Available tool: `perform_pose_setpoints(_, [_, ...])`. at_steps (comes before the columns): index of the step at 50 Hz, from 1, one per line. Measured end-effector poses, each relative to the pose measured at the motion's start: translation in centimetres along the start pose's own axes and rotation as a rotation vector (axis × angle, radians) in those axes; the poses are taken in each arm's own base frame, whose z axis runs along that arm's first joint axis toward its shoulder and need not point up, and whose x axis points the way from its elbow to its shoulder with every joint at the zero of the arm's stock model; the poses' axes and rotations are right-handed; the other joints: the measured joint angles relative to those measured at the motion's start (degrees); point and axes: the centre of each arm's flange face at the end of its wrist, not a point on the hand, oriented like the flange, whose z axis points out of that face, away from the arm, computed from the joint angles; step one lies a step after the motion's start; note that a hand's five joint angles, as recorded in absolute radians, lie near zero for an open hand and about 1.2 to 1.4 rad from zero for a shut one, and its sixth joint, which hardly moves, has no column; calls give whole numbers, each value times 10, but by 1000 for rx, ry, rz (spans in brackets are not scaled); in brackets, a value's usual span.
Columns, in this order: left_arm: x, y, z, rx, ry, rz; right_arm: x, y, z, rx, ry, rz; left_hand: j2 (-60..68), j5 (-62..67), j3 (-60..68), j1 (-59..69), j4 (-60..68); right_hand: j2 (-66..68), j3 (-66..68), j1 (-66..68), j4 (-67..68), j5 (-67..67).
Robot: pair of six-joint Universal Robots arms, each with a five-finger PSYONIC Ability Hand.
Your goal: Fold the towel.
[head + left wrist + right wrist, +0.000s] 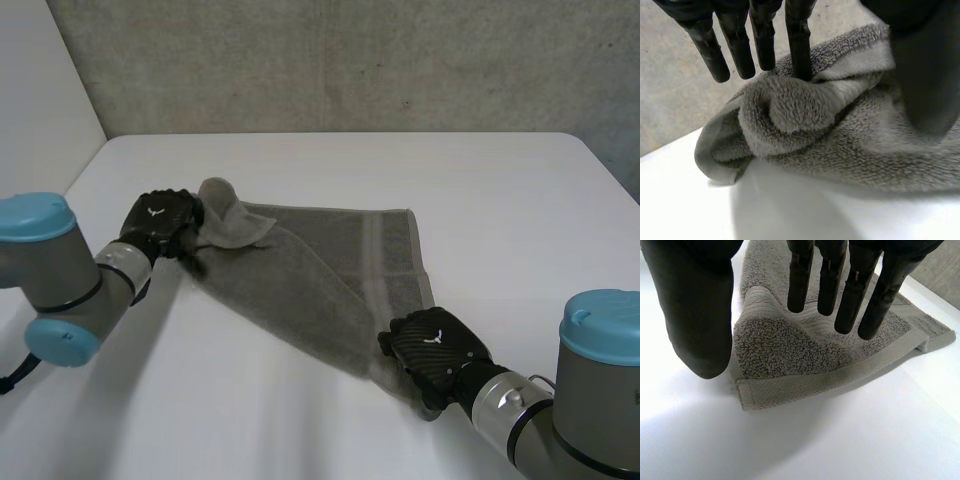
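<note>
- Towel (330, 270), grey, is lying spread slantwise across the white table (480, 190), with its far corner bunching into a raised, rumpled fold
- Left hand (160, 222) is pinching that bunched corner: one straight fingertip (801, 55) is pressing into the fold while the thumb is lying across the cloth on the other side
- Right hand (435, 350) is sitting over the towel's near corner, its fingers (840, 285) reaching out straight and well apart from the thumb, clamping nothing
</note>
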Motion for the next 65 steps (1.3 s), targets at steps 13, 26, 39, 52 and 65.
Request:
perform_pose_setpoints(13, [-1, -9, 26, 51, -102, -3, 0, 1, 1, -2, 1, 0, 17, 16, 17, 19, 19, 0, 0, 0, 0, 1])
perform_pose_setpoints(26, [33, -14, 14, 82, -20, -28, 1, 0, 3, 12, 8, -4, 15, -6, 15, 15, 17, 0, 0, 0, 0, 1])
perform_pose_setpoints(39, [36, -28, 17, 187, -23, -22, 0, 4, 6, 0, 1, -3, 15, -6, 15, 15, 17, 0, 0, 0, 0, 1])
perform_pose_setpoints(52, [54, -33, 14, 213, 41, -9, -1, 7, 8, -9, -4, 0, 15, -8, 15, 15, 17, 0, 0, 0, 0, 1])
perform_pose_setpoints(65, [58, -8, 37, 190, 52, -4, -1, 8, 9, -14, -6, 0, 210, 192, 208, 210, 215, 2, 5, 10, 4, 23])
